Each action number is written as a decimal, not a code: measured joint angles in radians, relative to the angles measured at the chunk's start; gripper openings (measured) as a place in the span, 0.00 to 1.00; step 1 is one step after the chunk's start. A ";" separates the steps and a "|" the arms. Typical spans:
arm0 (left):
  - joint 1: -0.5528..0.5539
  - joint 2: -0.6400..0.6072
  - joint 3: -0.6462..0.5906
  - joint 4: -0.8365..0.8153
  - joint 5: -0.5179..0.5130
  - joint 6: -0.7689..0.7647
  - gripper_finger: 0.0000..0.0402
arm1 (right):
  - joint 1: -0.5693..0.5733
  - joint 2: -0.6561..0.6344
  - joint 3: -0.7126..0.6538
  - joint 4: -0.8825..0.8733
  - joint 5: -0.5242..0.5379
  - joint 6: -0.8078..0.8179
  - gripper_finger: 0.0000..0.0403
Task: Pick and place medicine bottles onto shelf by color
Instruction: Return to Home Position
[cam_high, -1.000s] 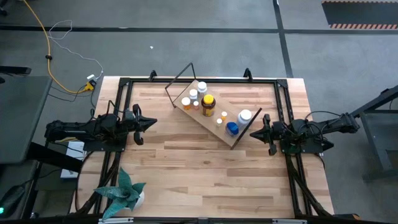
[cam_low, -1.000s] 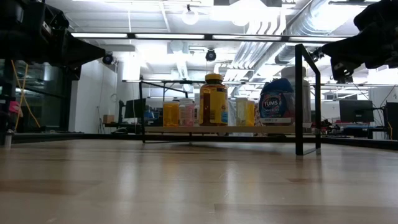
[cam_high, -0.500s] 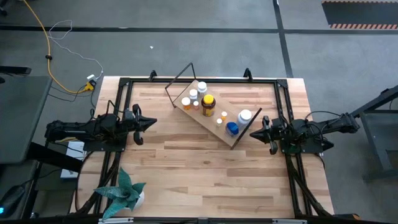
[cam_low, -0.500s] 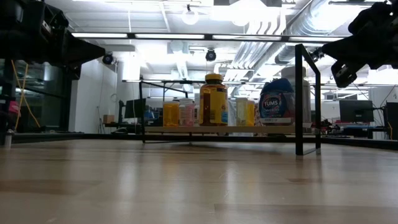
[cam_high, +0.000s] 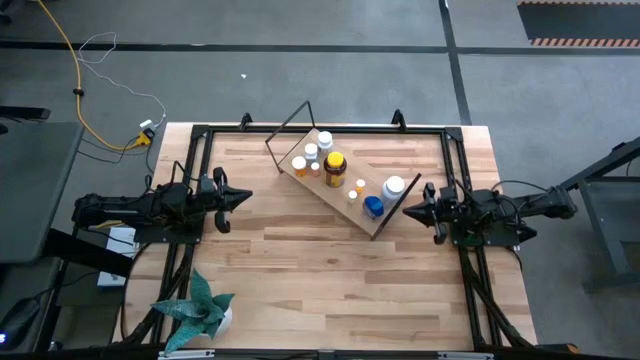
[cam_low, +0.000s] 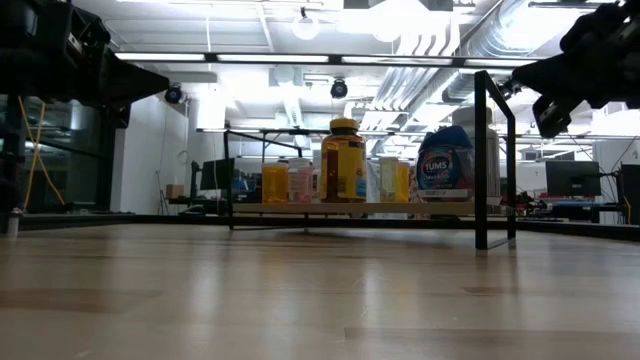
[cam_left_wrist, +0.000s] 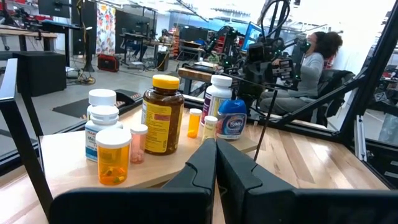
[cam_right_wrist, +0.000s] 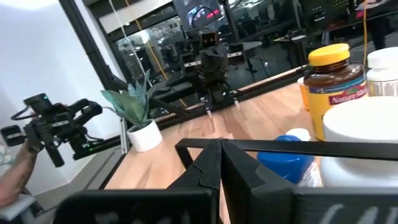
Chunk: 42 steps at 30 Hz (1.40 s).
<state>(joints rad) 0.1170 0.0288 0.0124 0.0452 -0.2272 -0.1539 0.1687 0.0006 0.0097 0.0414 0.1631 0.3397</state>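
Note:
The shelf (cam_high: 330, 196), a light wood board with dark wire end frames, lies slantwise at the table's far middle. On it stand the medicine bottles: an amber one with a yellow cap (cam_high: 335, 166), orange and white ones (cam_high: 306, 157), a blue one (cam_high: 373, 206) and a white one (cam_high: 394, 186). They also show in the left wrist view (cam_left_wrist: 163, 115) and the low view (cam_low: 343, 165). My left gripper (cam_high: 246, 197) is shut and empty, left of the shelf. My right gripper (cam_high: 403, 212) is shut, its tips at the shelf's right wire frame (cam_right_wrist: 348, 148). My right gripper comes level from the table's right side, its shut fingertips (cam_right_wrist: 217, 149) right at the wire end frame of the shelf's right end. I cannot tell whether they touch the wire.
A green leafy plant in a white pot (cam_high: 200, 310) stands at the table's near left corner. Dark rails (cam_high: 320, 130) run along the table's far, left and right sides. Bare tabletop (cam_high: 330, 280) lies near of the shelf. A person (cam_left_wrist: 311, 59) sits beyond the table.
My right gripper has turned a little and crept toward the shelf's right wire frame, staying shut. The bottles and the shelf have stayed where they were.

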 joint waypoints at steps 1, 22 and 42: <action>0.000 0.000 0.000 0.000 0.000 0.000 0.00 | -0.005 0.000 0.000 0.000 0.000 0.000 0.00; -0.048 -0.026 0.001 0.026 0.000 0.000 0.00 | -0.018 0.006 -0.001 0.001 -0.001 0.000 0.00; -0.066 -0.025 0.001 0.019 0.000 0.000 0.01 | -0.018 0.006 -0.001 0.002 -0.002 0.000 0.00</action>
<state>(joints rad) 0.0505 0.0036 0.0135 0.0646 -0.2274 -0.1542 0.1509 0.0071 0.0086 0.0433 0.1616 0.3401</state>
